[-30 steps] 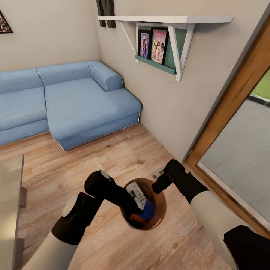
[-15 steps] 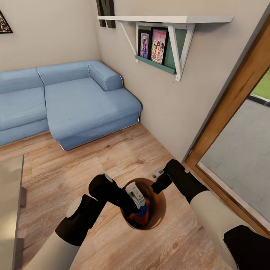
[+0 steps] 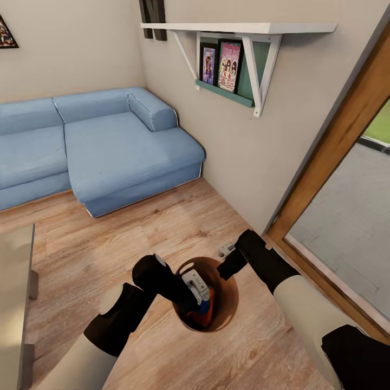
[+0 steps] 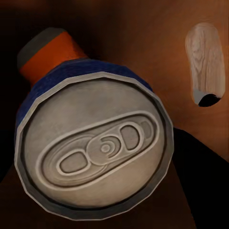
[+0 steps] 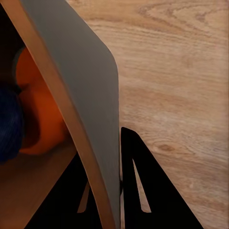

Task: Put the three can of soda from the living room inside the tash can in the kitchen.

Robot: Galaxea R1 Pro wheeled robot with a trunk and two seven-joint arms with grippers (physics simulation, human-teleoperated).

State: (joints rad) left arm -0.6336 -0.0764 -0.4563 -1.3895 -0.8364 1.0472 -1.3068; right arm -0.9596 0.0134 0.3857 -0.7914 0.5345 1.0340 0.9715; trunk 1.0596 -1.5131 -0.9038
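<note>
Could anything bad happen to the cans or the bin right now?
Maybe. The right gripper pinches only the trash can wall at its rim, so the bin might tip or slip. The left gripper reaches deep inside over the blue can and orange can, and might bump them or the wall.

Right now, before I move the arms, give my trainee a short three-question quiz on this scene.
1. True or false: the blue can is already inside the trash can.
2. Which claw grips the trash can's wall, one finger inside and one outside? A) left claw B) right claw
3. What colour is the can lying next to the blue one in the bin?

Key: 1. True; the left wrist view shows its silvery top surrounded by the bin's brown interior. 2. B; the right wrist view shows the wall between its fingers. 3. Orange.
</note>
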